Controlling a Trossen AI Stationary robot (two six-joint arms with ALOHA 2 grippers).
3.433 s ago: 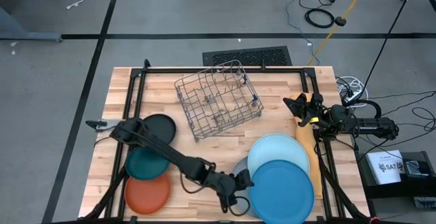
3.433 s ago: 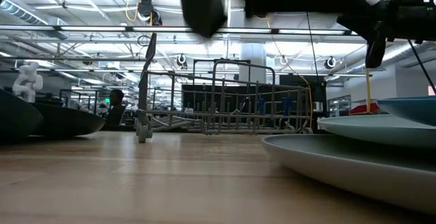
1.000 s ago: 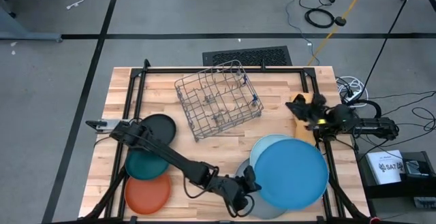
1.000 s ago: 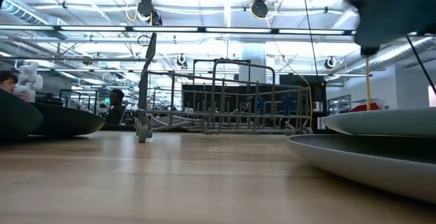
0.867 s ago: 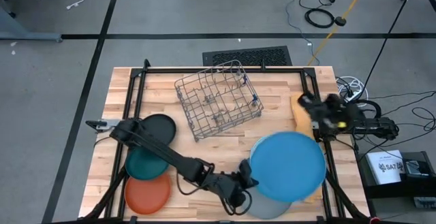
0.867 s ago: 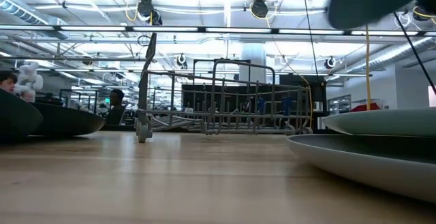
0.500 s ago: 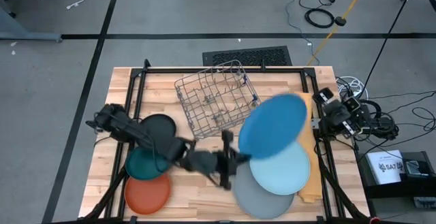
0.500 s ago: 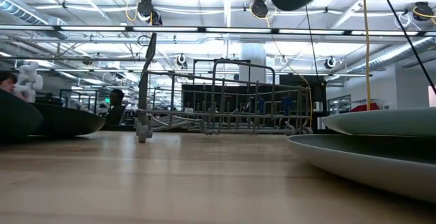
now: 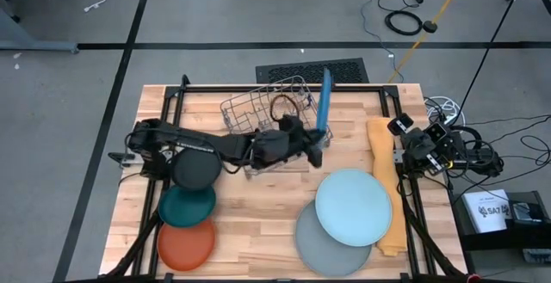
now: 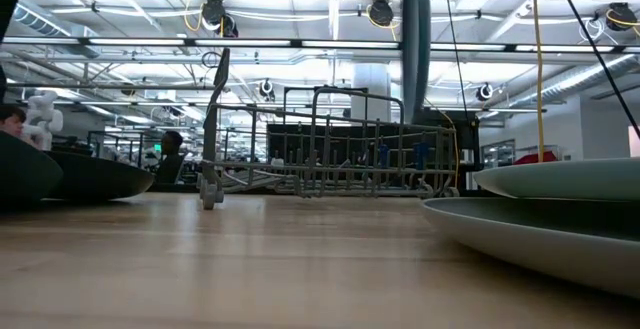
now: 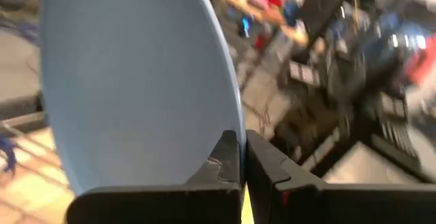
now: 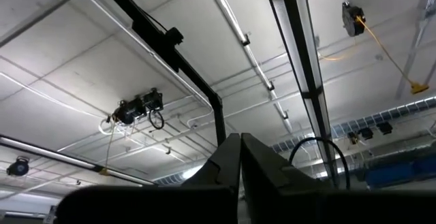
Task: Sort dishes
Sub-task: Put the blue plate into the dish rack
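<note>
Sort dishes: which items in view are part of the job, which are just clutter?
Job:
- mid blue round plate, on edge in left gripper, above the rack
- light blue round plate
- grey round plate
- black round plate
- teal round plate
- orange round plate
- grey wire rack

Lying about:
- yellow-orange folded cloth

The right gripper waits at the table's right edge.

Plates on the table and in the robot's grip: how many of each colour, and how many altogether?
Mid blue plate, held on edge over the wire rack: 1
Light blue plate: 1
Grey plate: 1
Black plate: 1
Teal plate: 1
Orange plate: 1
Total: 6
</note>
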